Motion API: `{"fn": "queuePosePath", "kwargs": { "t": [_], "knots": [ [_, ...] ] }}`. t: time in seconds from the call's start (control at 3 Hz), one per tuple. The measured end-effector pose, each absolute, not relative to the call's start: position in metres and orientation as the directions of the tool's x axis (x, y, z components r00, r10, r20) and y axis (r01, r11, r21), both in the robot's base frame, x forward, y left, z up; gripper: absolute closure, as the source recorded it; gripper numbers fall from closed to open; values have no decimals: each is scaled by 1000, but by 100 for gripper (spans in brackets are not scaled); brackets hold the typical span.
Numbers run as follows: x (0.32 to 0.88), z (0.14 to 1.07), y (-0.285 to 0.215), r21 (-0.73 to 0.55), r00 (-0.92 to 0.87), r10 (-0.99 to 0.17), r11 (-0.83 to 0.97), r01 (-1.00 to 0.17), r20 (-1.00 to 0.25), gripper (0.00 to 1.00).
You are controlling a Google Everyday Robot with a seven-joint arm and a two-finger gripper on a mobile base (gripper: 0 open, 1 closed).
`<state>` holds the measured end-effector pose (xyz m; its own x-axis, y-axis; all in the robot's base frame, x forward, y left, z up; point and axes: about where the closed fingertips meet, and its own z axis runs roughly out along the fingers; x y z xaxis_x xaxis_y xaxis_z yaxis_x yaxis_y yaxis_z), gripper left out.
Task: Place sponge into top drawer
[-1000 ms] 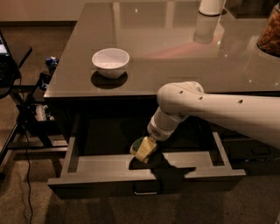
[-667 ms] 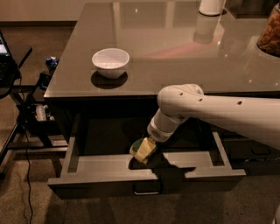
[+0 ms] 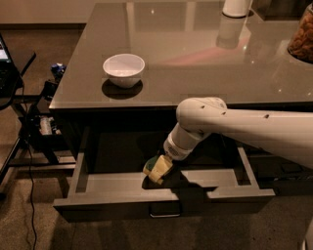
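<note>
Nothing much has shifted since a second ago: the arm (image 3: pixel 244 129) holds the same reach into the drawer and the sponge (image 3: pixel 156 170) sits at the same spot in the middle of the frame.

At the far left, a dark stand (image 3: pixel 29 122) with clutter and a thin cable (image 3: pixel 30 195) trailing over the floor stands beside the table (image 3: pixel 195 73). On the glossy tabletop, in the upper left, a white bowl (image 3: pixel 123 68) rests near the front edge, well apart from everything else.

Below the table edge the top drawer (image 3: pixel 112 181) is pulled wide open, its grey floor bare on the left and its small silver loop handle (image 3: pixel 165 212) showing at the lower centre of the front.

Just left of the frame's centre, the gripper (image 3: pixel 164 163) is down inside the drawer, over its floor. It is opening around the sponge, which is tilted, green face up and to the left, yellow foam turned down, with a dark shadow beneath it. Whether the sponge touches the drawer floor I cannot tell.

The white arm comes in from the right edge and bends down at its rounded elbow in front of the table's rim.

Top right, a white cylinder (image 3: pixel 236 7) stands on the table, and a container of brown contents (image 3: pixel 302 34) sits at the right edge.
</note>
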<state>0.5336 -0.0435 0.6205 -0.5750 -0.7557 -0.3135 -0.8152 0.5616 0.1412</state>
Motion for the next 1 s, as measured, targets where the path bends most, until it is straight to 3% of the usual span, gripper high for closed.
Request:
{"fn": "queuePosePath", "kwargs": {
  "t": [1.0],
  "knots": [
    [534,620,-43,141,-575,-756,562,-815,-313,12]
  ]
}}
